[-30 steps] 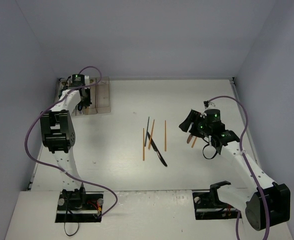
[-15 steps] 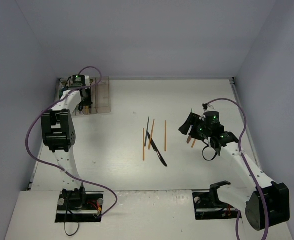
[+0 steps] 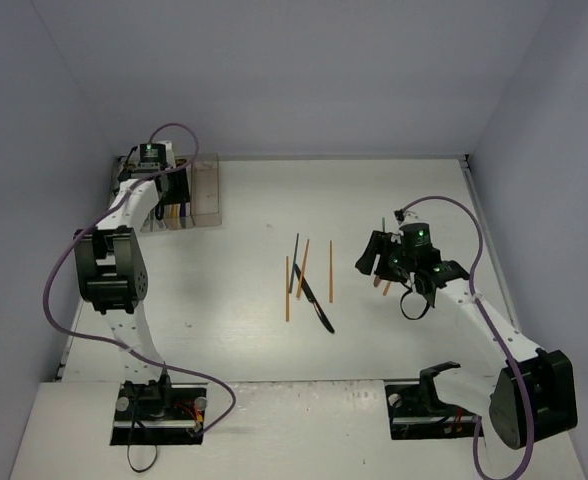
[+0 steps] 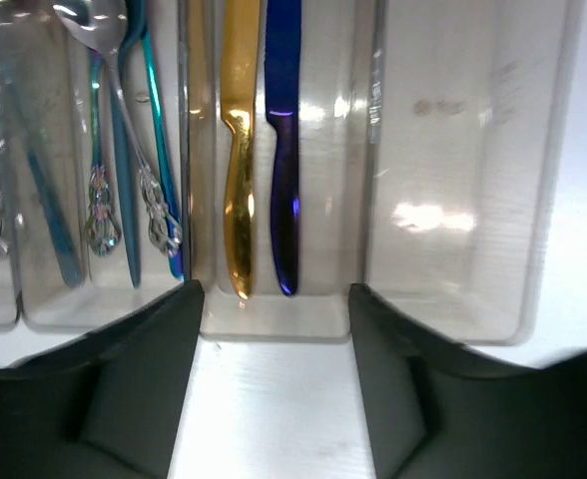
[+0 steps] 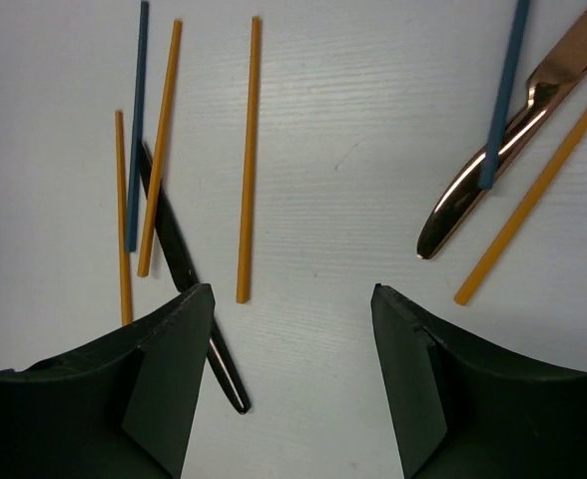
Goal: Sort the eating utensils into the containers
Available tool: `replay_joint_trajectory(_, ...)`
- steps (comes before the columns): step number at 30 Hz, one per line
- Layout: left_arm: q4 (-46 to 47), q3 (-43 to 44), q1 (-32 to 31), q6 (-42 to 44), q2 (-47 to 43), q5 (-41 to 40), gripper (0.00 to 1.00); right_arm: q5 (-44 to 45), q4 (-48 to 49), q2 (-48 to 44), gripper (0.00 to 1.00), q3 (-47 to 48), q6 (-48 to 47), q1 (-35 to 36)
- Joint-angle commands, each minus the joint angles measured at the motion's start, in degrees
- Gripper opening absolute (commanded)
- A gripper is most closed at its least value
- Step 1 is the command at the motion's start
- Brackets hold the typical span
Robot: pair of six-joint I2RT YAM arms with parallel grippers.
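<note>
The containers point(image 3: 207, 192) stand at the far left; in the left wrist view they are a row of clear bins point(image 4: 453, 200). One bin holds a gold knife point(image 4: 239, 150) beside a blue knife point(image 4: 284, 150), and teal and silver utensils point(image 4: 139, 130) fill the bins to its left. My left gripper point(image 4: 274, 296) point(image 3: 167, 200) hangs open and empty over the bins' near end. More eating utensils lie mid-table: orange sticks point(image 5: 248, 160) point(image 3: 331, 270), a blue stick point(image 5: 137, 130) and a black knife point(image 5: 186, 289) point(image 3: 315, 302). My right gripper point(image 5: 292, 294) point(image 3: 371, 255) hovers open over the bare table between this group and a copper knife point(image 5: 503, 150).
A second blue stick point(image 5: 503, 100) lies across the copper knife, with another orange stick point(image 5: 533, 195) beside it. The rightmost bin point(image 4: 463, 120) is empty. Grey walls close in the table on the left, back and right.
The left wrist has shifted a little toward the back over the containers. The right gripper has drifted slightly left toward the middle group of utensils, still open.
</note>
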Motion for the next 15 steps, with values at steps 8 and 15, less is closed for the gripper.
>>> replay_joint_trajectory(8,1.1,-14.0,-13.3,-6.7,-29.7,-5.8,0.75,12.4,-1.6,15.8,0.61,10.2,-7.3,22.5)
replay_joint_trajectory(15,0.8,-25.5,-15.3,-7.4,-41.8,-5.4,0.77,18.4,-4.7,25.8,0.6,15.6,-8.0,30.4)
